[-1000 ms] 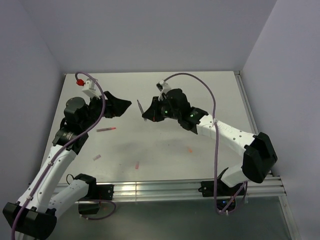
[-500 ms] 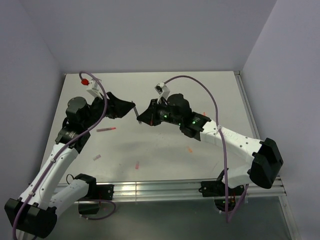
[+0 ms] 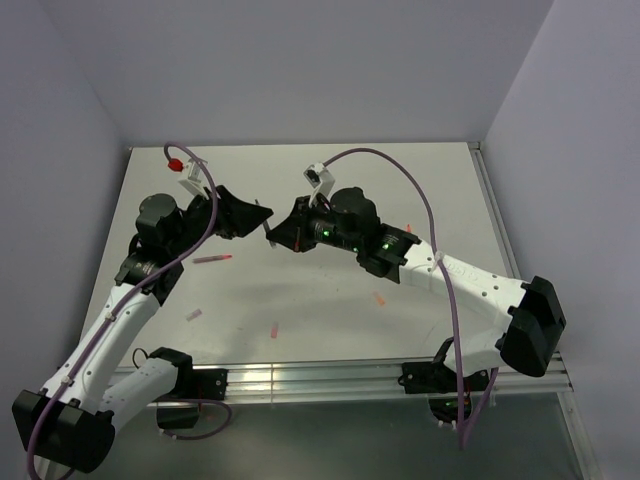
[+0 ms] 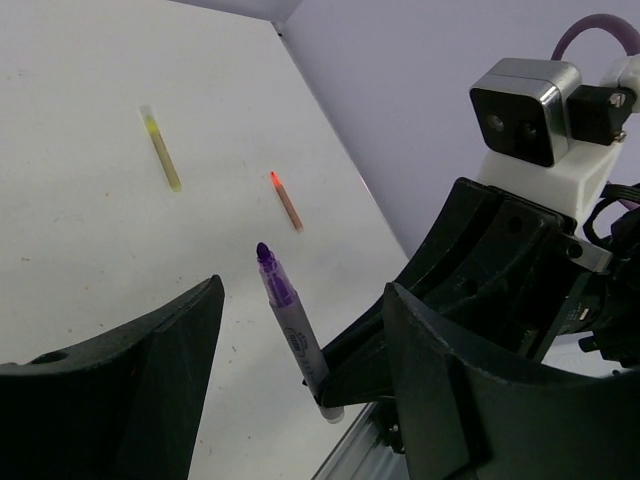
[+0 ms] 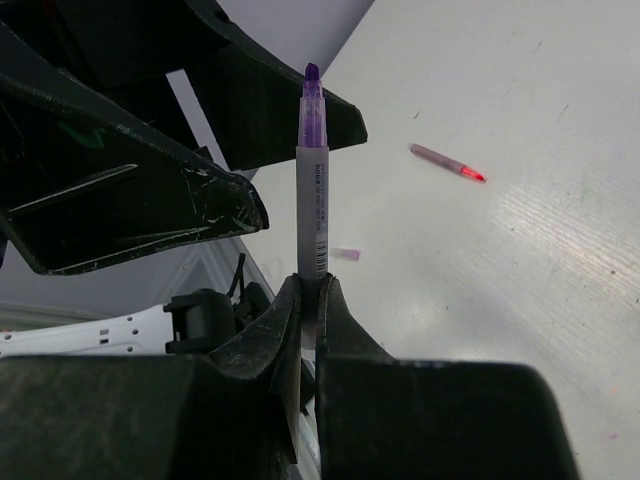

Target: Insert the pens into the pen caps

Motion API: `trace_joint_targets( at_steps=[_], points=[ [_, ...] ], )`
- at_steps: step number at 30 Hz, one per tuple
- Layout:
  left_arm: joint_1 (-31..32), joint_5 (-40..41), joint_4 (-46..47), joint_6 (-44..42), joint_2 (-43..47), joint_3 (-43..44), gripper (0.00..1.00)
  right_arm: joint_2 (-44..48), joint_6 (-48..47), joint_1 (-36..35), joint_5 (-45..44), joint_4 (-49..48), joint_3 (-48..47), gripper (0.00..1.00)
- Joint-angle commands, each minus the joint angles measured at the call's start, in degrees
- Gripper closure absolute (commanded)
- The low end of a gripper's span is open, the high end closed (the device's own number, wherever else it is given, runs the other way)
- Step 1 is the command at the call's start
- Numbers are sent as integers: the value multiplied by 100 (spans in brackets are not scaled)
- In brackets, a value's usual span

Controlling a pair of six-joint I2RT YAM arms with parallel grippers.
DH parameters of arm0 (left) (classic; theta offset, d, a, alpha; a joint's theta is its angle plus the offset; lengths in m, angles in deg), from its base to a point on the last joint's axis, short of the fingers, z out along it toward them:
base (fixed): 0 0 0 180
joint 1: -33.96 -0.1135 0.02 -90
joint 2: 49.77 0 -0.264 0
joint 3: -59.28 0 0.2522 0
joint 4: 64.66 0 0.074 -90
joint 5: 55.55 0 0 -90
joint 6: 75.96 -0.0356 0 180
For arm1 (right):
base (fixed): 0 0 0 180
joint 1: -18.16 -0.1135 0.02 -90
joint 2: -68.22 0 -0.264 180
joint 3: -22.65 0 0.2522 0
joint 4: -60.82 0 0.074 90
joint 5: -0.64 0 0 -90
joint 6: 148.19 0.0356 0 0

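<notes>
From above, we see a white counter (image 3: 250, 170). At the far left, the left arm (image 3: 110, 330) rises toward 1 o'clock. Its left hand (image 3: 256, 213) hangs above the counter with its fingers apart. Beside that arm a pink-red pen (image 3: 212, 259) lies flat on the counter. Near it, at 7 o'clock, sits a pale cap (image 3: 193, 315). A pink cap (image 3: 275, 329) lies closer to the near edge, at 5 o'clock from the pink-red pen.

In the middle of the view, the two hands meet tip to tip. The left wrist view shows the purple pen (image 4: 293, 335) standing in the gap between the left hand's two black fingers (image 4: 130, 390). It touches neither finger, and its uncapped purple tip points to 11 o'clock. Behind it on the counter lies a yellow pen (image 4: 161, 150). At 4 o'clock from that one lies an orange-red pen (image 4: 287, 200), apart from it.

The right hand (image 5: 312, 292) is clamped on the purple pen's lower end, its fingers pressed against the barrel. In the right wrist view the pen stands upright toward 12 o'clock. Further right, an orange cap (image 3: 379, 298) lies on the counter at 6 o'clock from the right arm (image 3: 470, 280), which runs out to 4 o'clock.
</notes>
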Motion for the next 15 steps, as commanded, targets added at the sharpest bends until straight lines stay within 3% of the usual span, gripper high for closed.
trace_joint_targets(
  at_steps=[1,7,15],
  points=[
    [-27,-277,420,132,-3,16,31,23,-57,-65,-113,-180,-316,100],
    [-27,-401,509,221,-12,-19,48,-12,-65,-109,-113,-224,-351,100],
    [-27,-480,500,256,-56,-46,59,24,-83,-136,-104,-242,-360,100]
  ],
)
